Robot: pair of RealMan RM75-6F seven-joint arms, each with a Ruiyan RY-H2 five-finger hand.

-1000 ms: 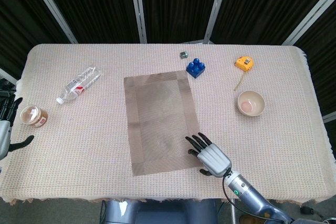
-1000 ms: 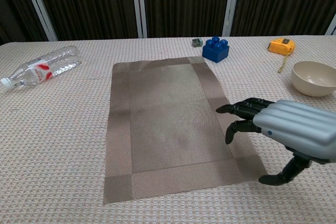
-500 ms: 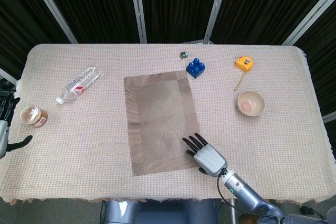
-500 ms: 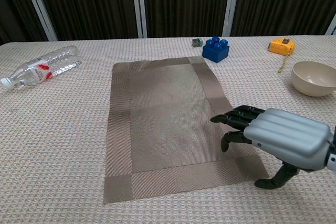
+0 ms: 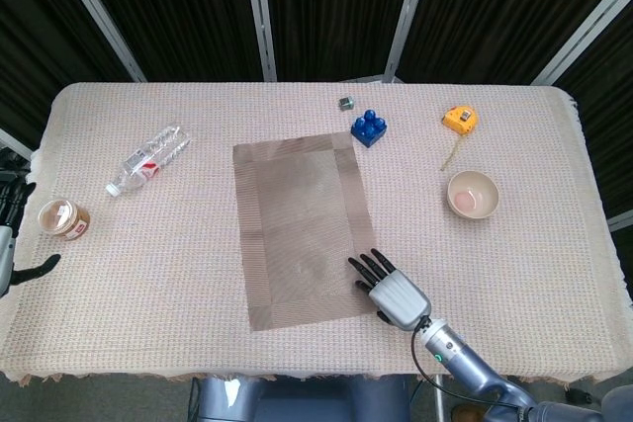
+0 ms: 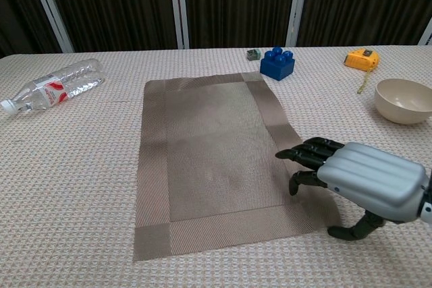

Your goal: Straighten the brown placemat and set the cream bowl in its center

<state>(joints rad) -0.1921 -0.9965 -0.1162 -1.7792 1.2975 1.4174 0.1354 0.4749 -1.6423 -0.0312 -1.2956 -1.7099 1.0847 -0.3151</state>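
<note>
The brown placemat (image 5: 302, 229) (image 6: 212, 160) lies in the middle of the table, a little askew, its near end swung to the right. My right hand (image 5: 393, 291) (image 6: 364, 181) is at its near right corner, palm down, fingers spread, dark fingertips (image 6: 302, 158) touching the mat's right border. It holds nothing. The cream bowl (image 5: 473, 195) (image 6: 405, 100) stands upright to the right of the mat, apart from the hand. My left hand (image 5: 10, 244) shows only partly at the table's left edge, fingers apart, nothing in it.
A clear plastic bottle (image 5: 148, 158) (image 6: 54, 85) lies at the left. Near the left edge is a small jar (image 5: 62, 217). A blue brick (image 5: 369, 127) (image 6: 277, 63), a small grey cube (image 5: 346, 103) and a yellow tape measure (image 5: 459, 121) (image 6: 360, 59) sit at the back.
My right hand came down a little at the mat's near right corner, barely moving sideways. The mat has barely shifted. The left hand has barely moved.
</note>
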